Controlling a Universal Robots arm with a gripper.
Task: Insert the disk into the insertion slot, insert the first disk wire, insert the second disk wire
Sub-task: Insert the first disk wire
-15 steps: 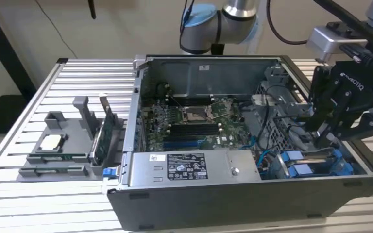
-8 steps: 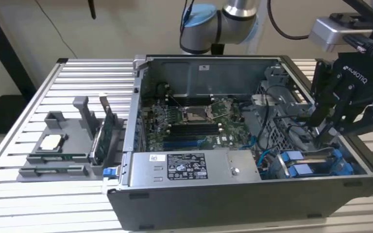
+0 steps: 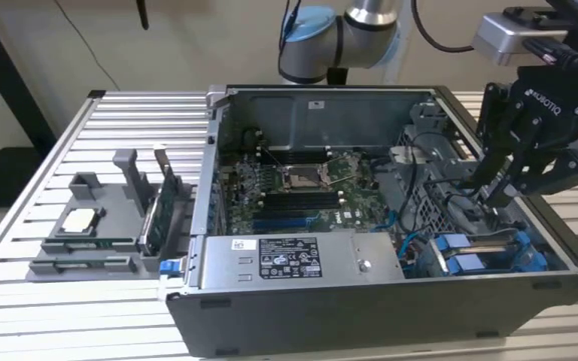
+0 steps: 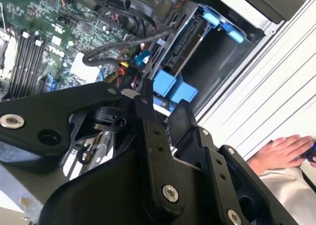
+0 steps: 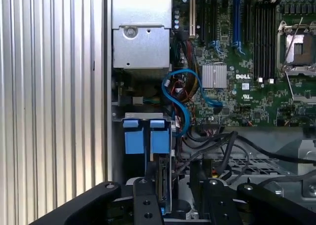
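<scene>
The disk (image 5: pixel 164 178) stands on edge inside the insertion slot (image 4: pixel 222 62), at the near corner of the open computer case on the exterior view's right. Its blue carrier tabs (image 3: pixel 460 252) show at one end, and in the second wrist view the blue carrier (image 4: pixel 173 87) frames it at both ends. My gripper (image 3: pixel 495 197) hangs just above the disk's connector edge, over the open top of the case beside the cage. A bundle of black wires (image 5: pixel 217 146) runs from the board side in under my gripper (image 5: pixel 177 205). One black wire (image 3: pixel 454 182) stretches straight to it.
A silver power-supply box (image 3: pixel 289 256) lies beside the cage, with a blue cable (image 5: pixel 180 101) looping between them. The green motherboard (image 3: pixel 299 188) fills the case floor. A grey holder with green cards (image 3: pixel 98 226) sits on the slatted table (image 3: pixel 68 150). A person's hand (image 4: pixel 284 148) rests outside the case.
</scene>
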